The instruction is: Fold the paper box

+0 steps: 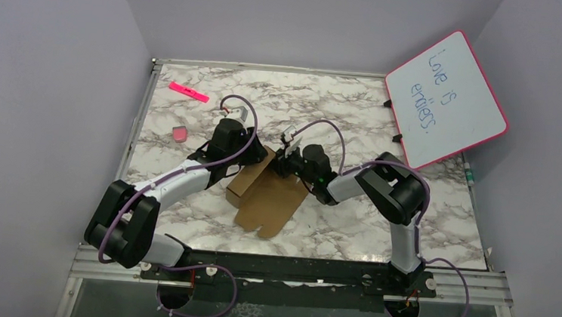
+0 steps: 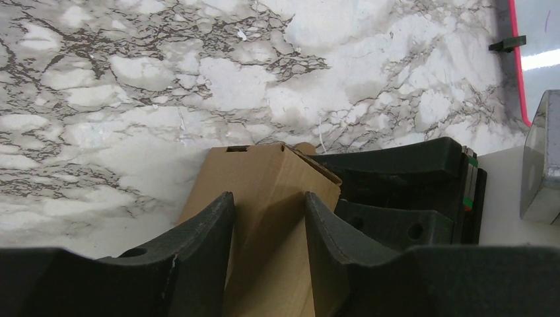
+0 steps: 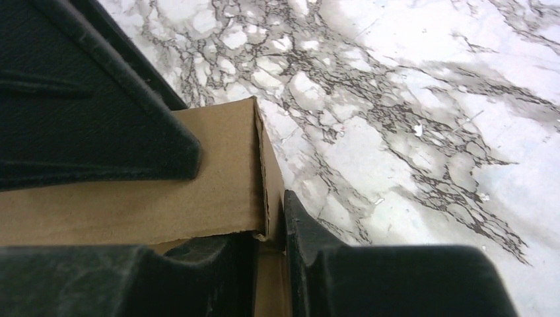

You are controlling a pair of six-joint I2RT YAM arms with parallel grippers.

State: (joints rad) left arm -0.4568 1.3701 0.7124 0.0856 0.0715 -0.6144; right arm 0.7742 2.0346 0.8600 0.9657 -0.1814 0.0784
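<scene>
The paper box (image 1: 269, 195) is brown cardboard, partly folded, lying at the table's middle with a flat sheet spread toward me. My left gripper (image 1: 254, 153) comes from the left. In the left wrist view it (image 2: 267, 198) is shut on the raised folded section of the box (image 2: 264, 178), one finger on each side. My right gripper (image 1: 284, 161) meets it from the right. Seen from the right wrist, it (image 3: 269, 218) straddles a thin upright end flap (image 3: 262, 165). Its jaws stand narrow: one pad touches the flap, and a slim gap shows at the other.
A pink-framed whiteboard (image 1: 445, 99) leans at the back right. A pink marker (image 1: 189, 91) and a small pink eraser (image 1: 179, 133) lie at the back left. The two grippers sit very close together over the box's far end.
</scene>
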